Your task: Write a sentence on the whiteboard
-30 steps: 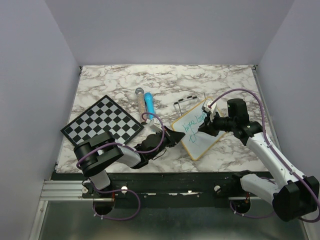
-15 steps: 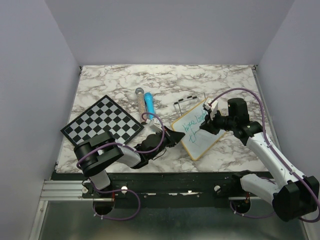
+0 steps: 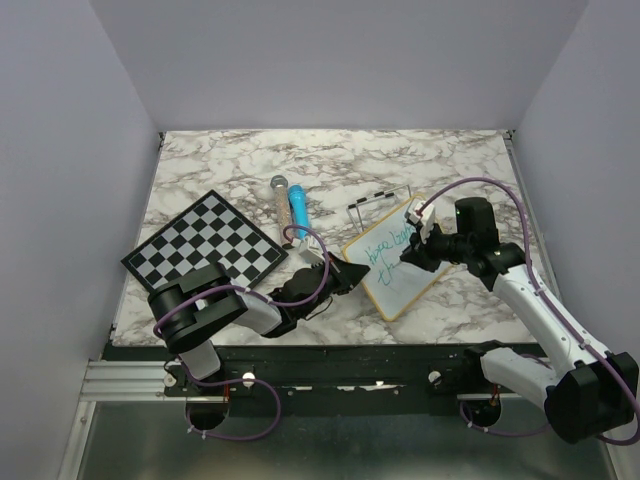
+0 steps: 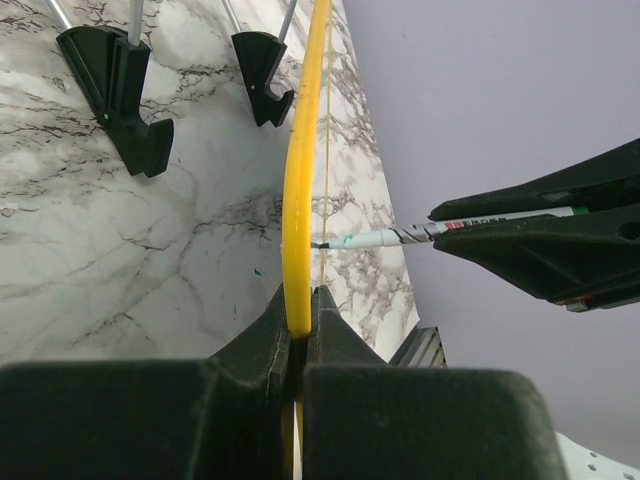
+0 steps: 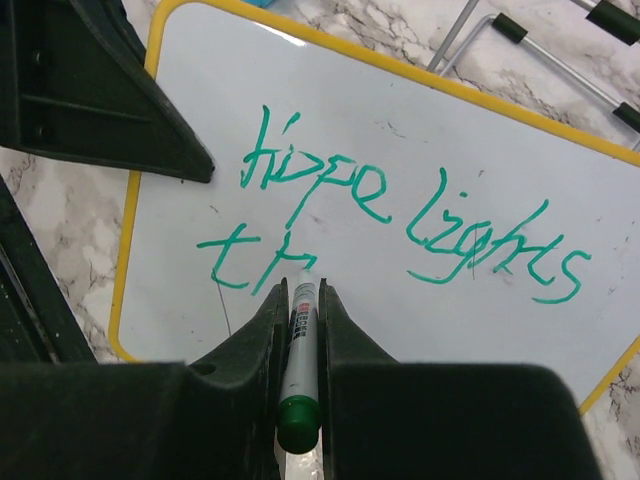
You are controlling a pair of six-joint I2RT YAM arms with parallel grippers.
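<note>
The whiteboard [image 3: 395,262] has a yellow frame and lies tilted on the marble table [image 3: 450,160], right of centre. In the right wrist view [image 5: 480,150] it carries green writing [image 5: 410,215]: "Hope lights" on the first line, "th" below. My right gripper [image 5: 302,290] is shut on a green marker [image 5: 298,350], its tip touching the board at the end of "th". My left gripper [image 4: 300,300] is shut on the board's yellow edge [image 4: 305,150] on its left side. The marker tip [image 4: 330,242] also shows in the left wrist view, touching the board.
A black-and-white chessboard [image 3: 205,245] lies at the left. A blue tube [image 3: 298,210] and a tan tube with a grey cap [image 3: 281,198] lie near the centre. A wire stand with black feet [image 3: 375,200] sits behind the board; its feet [image 4: 120,80] show in the left wrist view.
My right gripper with the marker has made small moves over the second line of writing. The left arm and the board have not moved.
</note>
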